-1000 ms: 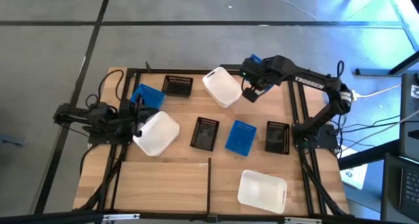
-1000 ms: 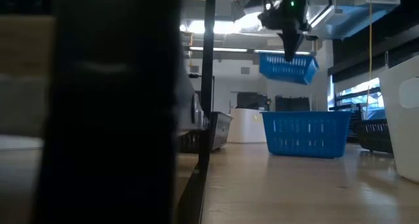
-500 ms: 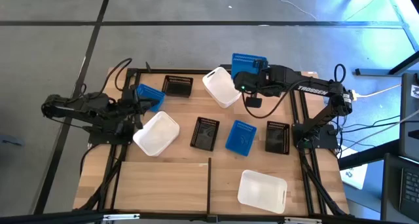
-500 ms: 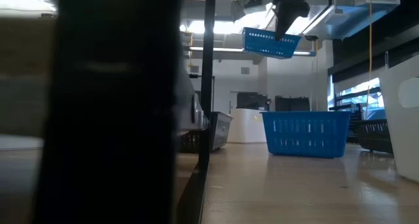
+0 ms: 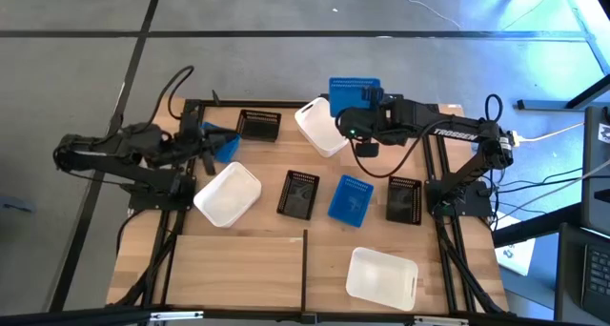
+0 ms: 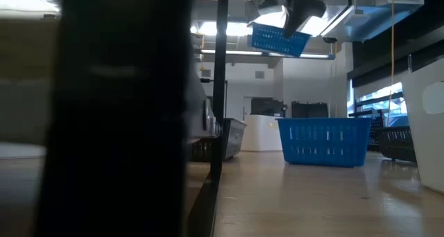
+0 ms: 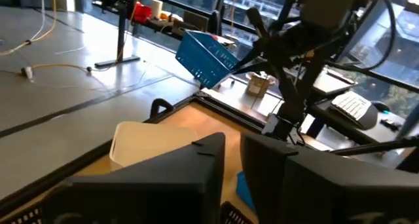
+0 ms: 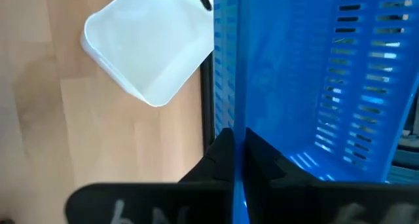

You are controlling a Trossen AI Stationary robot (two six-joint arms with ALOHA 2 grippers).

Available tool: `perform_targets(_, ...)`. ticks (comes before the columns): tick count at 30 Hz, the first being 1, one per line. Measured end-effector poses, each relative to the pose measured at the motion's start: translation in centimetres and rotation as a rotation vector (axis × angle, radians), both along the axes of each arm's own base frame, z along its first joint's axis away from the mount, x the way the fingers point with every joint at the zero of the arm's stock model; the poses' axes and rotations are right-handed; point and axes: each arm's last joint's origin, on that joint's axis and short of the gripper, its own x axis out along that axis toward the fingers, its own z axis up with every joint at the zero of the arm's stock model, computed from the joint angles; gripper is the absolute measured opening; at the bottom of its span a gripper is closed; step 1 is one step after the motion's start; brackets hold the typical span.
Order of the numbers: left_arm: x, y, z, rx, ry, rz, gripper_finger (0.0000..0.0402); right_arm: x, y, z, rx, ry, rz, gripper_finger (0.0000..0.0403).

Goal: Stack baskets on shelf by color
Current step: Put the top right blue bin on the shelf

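Wooden plank shelf [image 5: 238, 269], black-railed, set on a grey floor; holds eight baskets, with a ninth carried above it.

Right gripper [image 5: 357, 126]: raised over the shelf's far edge, fingers pinched tight on the wall of a blue basket [image 5: 355, 92], which hangs tilted in the air, clear of the boards; the low view shows it high up [image 6: 279, 40].

Left gripper [image 5: 208, 147]: at the left rail, raised high near a second blue basket [image 5: 224, 141]; jaws stand slightly apart, nothing seen between them.

On the boards:
- third blue basket [image 5: 351, 198], centre row
- black baskets: one at the far side [image 5: 258, 126], one centre [image 5: 299, 193], one by the right rail [image 5: 404, 199]
- white baskets: one far centre [image 5: 322, 127], one left [image 5: 229, 193], one near right [image 5: 381, 277]
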Motion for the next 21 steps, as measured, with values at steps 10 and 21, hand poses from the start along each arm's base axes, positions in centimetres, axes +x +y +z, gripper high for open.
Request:
perform_targets(10,1.5,1.0,-0.5,0.447,0.300,0.100,0.0074,0.3,-0.2,0.3,-0.106,0.090,0.100,0.0002)
perform_targets(21,5.6,1.6,-0.8,0.931,0.555,0.112,0.0072,0.5,-0.2,0.4,-0.173,0.240,0.262,0.0002)
